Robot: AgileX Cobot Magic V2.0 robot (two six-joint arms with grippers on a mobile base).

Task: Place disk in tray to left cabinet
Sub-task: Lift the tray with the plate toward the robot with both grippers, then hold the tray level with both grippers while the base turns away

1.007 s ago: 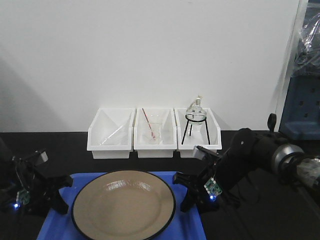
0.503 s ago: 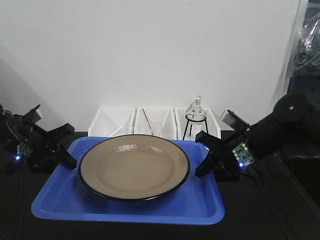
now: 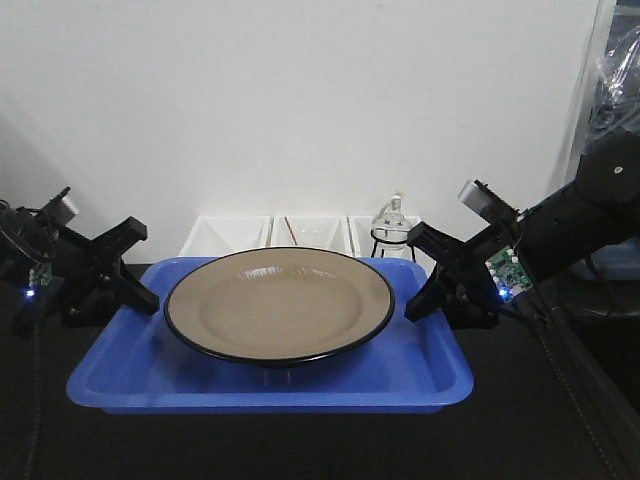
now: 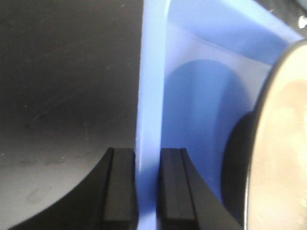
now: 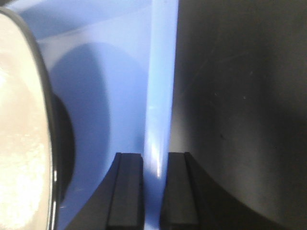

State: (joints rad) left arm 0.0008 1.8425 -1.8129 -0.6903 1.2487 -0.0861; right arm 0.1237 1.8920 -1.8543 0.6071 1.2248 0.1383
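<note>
The tan disk (image 3: 280, 314) with its thin black rim lies in the blue tray (image 3: 130, 375), which hangs level in the air above the black table. My left gripper (image 3: 140, 290) is shut on the tray's left rim (image 4: 149, 120); both black fingers (image 4: 120, 187) press against it. My right gripper (image 3: 422, 290) is shut on the tray's right rim (image 5: 160, 96), the rim pinched between its fingers (image 5: 127, 189). The disk's edge shows in the left wrist view (image 4: 283, 143) and the right wrist view (image 5: 21, 134). The left cabinet is out of view.
Three small white bins (image 3: 232, 232) stand along the white wall behind the tray; the right one holds a glass flask on a black stand (image 3: 391, 226). The black table (image 3: 560, 420) lies below. Blue equipment (image 3: 618, 80) sits at the far right.
Both grippers have risen with the tray and disk, which now sit higher in the front view and hide most of the white bins.
</note>
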